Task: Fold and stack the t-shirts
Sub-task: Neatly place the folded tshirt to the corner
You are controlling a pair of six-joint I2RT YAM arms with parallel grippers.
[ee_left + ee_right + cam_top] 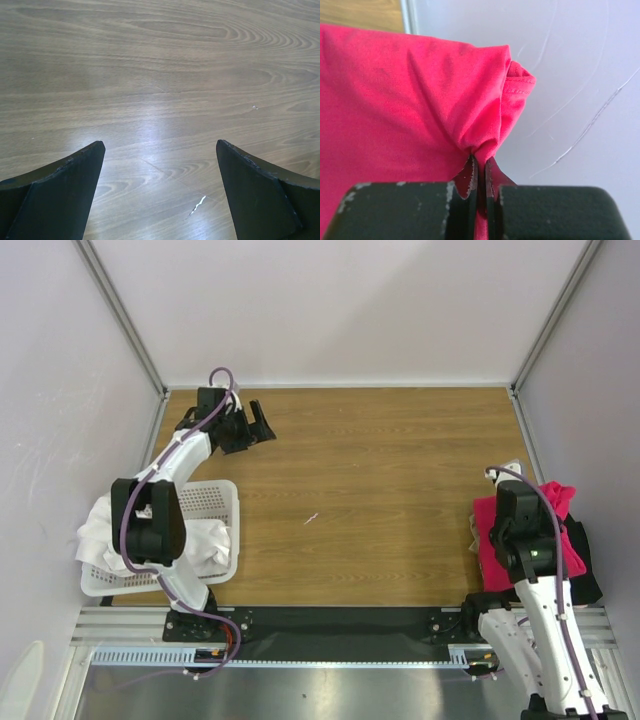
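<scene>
My right arm crouches at the right edge of the table point(400, 490), right gripper point(480, 162) pinched tight on a fold of the crimson-pink t-shirt point(395, 100) lying there. My left arm stretches to the far-left corner, left gripper point(160, 142) spread wide

A wooden table point(400, 480) fills the view. A white perforated basket point(222, 502) sits at its eight o'clock edge. Just off centre, toward eight o'clock, lies a small white fleck point(311, 518), perhaps a scratch or thread scrap.
</scene>
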